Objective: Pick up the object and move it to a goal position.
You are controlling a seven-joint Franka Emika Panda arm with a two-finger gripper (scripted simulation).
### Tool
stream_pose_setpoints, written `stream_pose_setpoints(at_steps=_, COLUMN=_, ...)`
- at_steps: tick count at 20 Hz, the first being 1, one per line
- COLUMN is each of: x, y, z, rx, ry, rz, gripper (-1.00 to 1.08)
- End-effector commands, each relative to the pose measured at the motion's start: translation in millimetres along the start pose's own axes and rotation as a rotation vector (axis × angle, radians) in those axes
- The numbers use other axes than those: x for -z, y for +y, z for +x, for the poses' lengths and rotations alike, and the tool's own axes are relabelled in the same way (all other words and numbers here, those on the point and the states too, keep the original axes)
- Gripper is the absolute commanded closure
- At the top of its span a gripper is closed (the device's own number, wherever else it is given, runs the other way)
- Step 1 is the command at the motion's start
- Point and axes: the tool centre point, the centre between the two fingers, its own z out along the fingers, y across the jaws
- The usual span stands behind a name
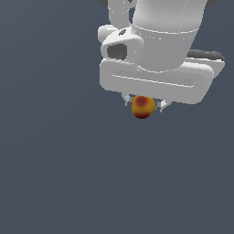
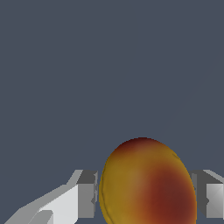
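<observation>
Gripper (image 1: pixel 142 104) apparently clasping the object (image 1: pixel 142 107), fingertips (image 1: pixel 162 106) visible below white body.

Arm (image 1: pixel 164 27) was cut off by the exterior view's top edge; fruit (image 2: pixel 148 183) and fingers (image 2: pixel 87 192) were cropped in the wrist view; end effector (image 1: pixel 142 106) fingertips were visible.

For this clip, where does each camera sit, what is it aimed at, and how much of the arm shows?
Exterior view: off the arm, aimed at the white gripper with the ball between its fingertips; the wrist and hand body show.
Wrist view: on the wrist, looking along the fingers at the ball; only fingertips show.
Shared: ball, fingertips, plain grey background.
</observation>
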Motion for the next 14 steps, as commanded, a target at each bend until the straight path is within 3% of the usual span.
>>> stream_pose_setpoints(at_steps=1, x=7, y=-3, z=1, rx=0.000, ry=0.001, rz=0.000, gripper=1.08)
stream_pose_setpoints(at_steps=14, x=18, y=-8, z=4, rx=0.000, ry=0.001, rz=0.000, gripper=1.08)
